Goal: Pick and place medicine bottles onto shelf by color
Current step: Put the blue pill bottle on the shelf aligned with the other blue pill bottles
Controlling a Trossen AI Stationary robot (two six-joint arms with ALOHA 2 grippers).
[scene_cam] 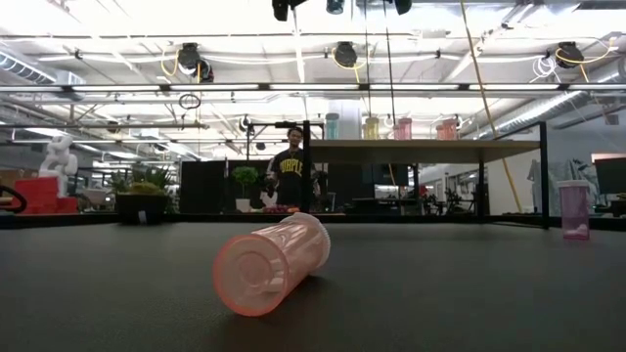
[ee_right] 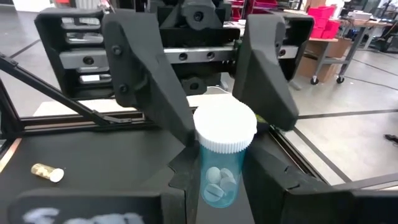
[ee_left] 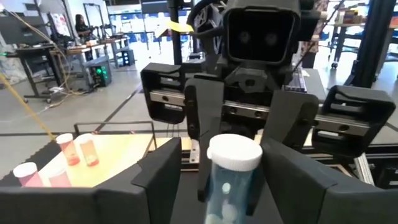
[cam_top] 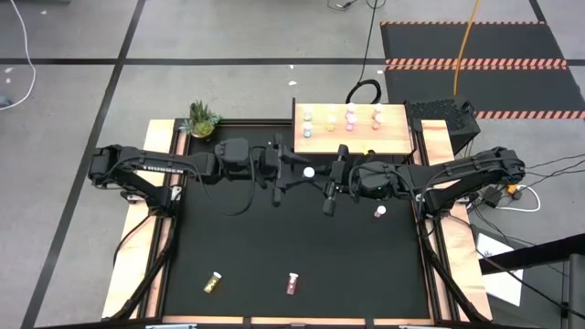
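A teal medicine bottle [cam_top: 309, 171] with a white cap stands upright in the air between my two grippers, over the far middle of the table. My right gripper [cam_top: 322, 175] reaches in from the right and is shut on it. My left gripper [cam_top: 294, 172] faces it from the left, open, its fingers on either side of the bottle [ee_left: 231, 186]. The pale wood shelf [cam_top: 352, 139] stands at the far edge, carrying several bottles. A yellow bottle [cam_top: 213, 283] and a pink one [cam_top: 292, 283] lie near the near edge. Another pink bottle [cam_top: 379, 211] stands right of centre. My right gripper pinches the teal bottle's body [ee_right: 221, 177] just below the white cap, between its two fingers [ee_right: 180, 177]. The fingers come in level from the table's right. The bottle is upright, cap on top, and lifted clear of the table.
A small green potted plant [cam_top: 201, 119] sits at the far left corner. Wooden side rails [cam_top: 142, 265] border the black tabletop. In the low view the pink bottle [scene_cam: 271, 264] lies on its side close to the near edge. A person [scene_cam: 290, 176] stands in the room beyond.
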